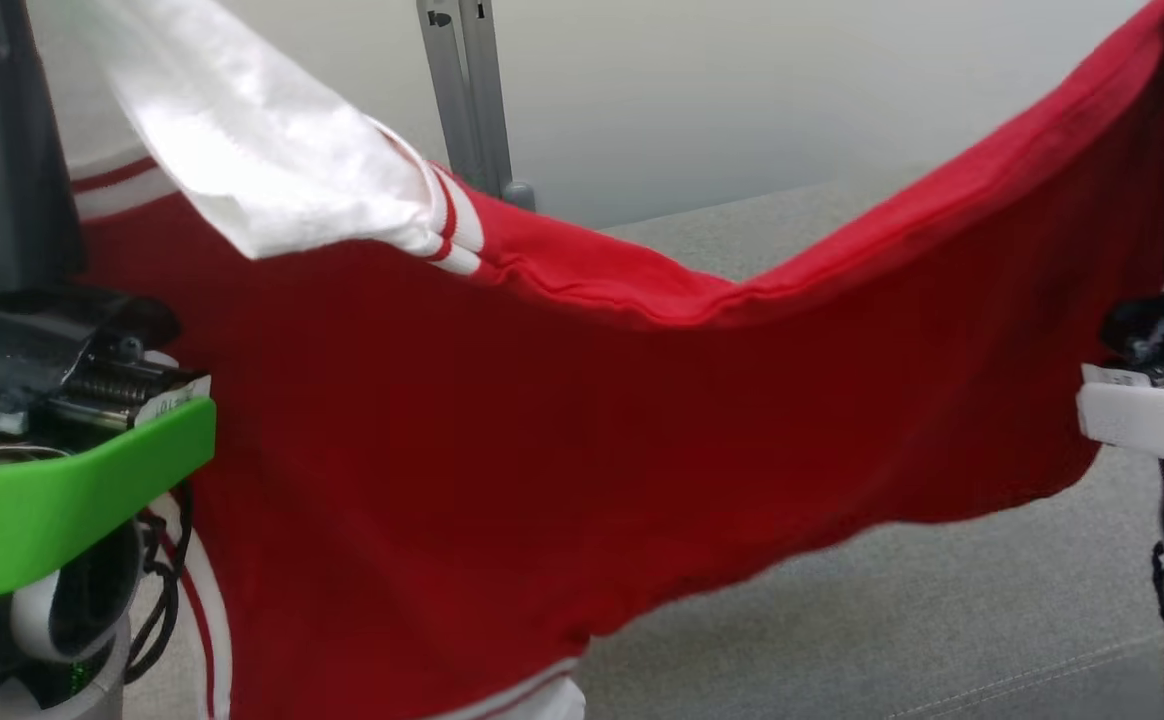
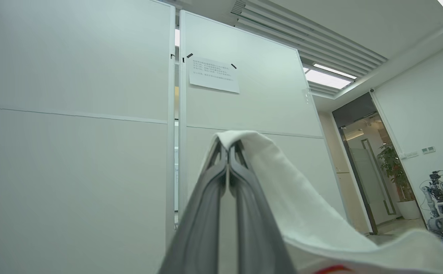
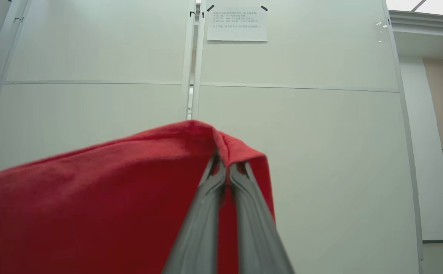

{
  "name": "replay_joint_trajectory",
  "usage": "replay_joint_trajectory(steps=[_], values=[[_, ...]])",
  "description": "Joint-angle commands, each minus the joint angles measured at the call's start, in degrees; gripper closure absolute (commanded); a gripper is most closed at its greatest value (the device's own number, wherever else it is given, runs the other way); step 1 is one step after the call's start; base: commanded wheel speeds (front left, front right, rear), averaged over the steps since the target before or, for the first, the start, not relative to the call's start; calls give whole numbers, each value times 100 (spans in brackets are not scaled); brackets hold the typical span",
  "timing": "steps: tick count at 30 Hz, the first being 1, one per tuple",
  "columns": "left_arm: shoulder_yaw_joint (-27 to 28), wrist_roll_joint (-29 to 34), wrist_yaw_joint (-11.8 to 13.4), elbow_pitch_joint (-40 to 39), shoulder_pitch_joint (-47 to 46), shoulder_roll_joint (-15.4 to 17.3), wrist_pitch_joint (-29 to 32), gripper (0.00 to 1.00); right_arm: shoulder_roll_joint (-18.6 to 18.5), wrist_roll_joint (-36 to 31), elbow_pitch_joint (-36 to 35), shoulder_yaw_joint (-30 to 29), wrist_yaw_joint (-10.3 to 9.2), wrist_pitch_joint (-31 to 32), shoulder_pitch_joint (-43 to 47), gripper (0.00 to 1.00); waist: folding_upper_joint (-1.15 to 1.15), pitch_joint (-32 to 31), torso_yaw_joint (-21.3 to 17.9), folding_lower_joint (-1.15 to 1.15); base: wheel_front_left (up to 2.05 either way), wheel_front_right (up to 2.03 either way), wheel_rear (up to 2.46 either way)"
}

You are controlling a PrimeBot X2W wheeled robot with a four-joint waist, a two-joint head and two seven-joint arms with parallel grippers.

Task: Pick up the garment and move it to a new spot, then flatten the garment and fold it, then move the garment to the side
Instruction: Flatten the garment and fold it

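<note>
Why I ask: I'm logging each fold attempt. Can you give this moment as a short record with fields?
garment: red with a white sleeve and striped trim, held up at both ends, sagging in the middle
left gripper: shut on the white sleeve
right gripper: shut on a red edge
below: grey cushioned surface
behind: white partition, paper notice taped on it

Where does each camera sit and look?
Head view: on the head, looking down at the red garment hanging over a grey surface; left wrist, right wrist at edges.
Left wrist view: looks up along shut left jaws pinching the white sleeve.
Right wrist view: looks up along shut right jaws pinching the red garment.
Shared: taped paper notice.
</note>
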Motion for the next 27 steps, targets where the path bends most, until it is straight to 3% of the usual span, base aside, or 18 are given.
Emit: replay_joint_trajectory(steps=[1,7,11,15,19,24,27], values=[[-15,-73,-7,-76,-135,80,188,100,-99,-15,-177,-92,-3,137,57,100,0,53,-77,0,0,0,0],[-176,-153,24,10,-395,156,740,100,-266,82,-461,-358,-2,591,190,100,0,490,-112,0,0,0,0],[-307,-131,-95,523,-783,168,826,100,-322,141,85,-230,-2,588,-19,100,0,1116,-69,0,0,0,0],[-427,-21,-328,1518,-1675,224,790,100,-393,23,1286,40,-1,369,-861,100,0,1699,-25,0,0,0,0],[-646,310,-575,2959,-3004,137,577,100,-442,-322,2870,300,-2,-10,-2416,100,0,2075,69,0,0,0,0],[-773,711,-637,4816,-4649,-231,-429,100,-88,-999,4777,213,-2,-796,-4402,100,0,2233,206,0,0,0,0],[-794,771,-729,5588,-5210,-425,-1164,100,129,-1336,5648,-39,-3,-1235,-5077,100,0,2272,301,0,0,0,0]])
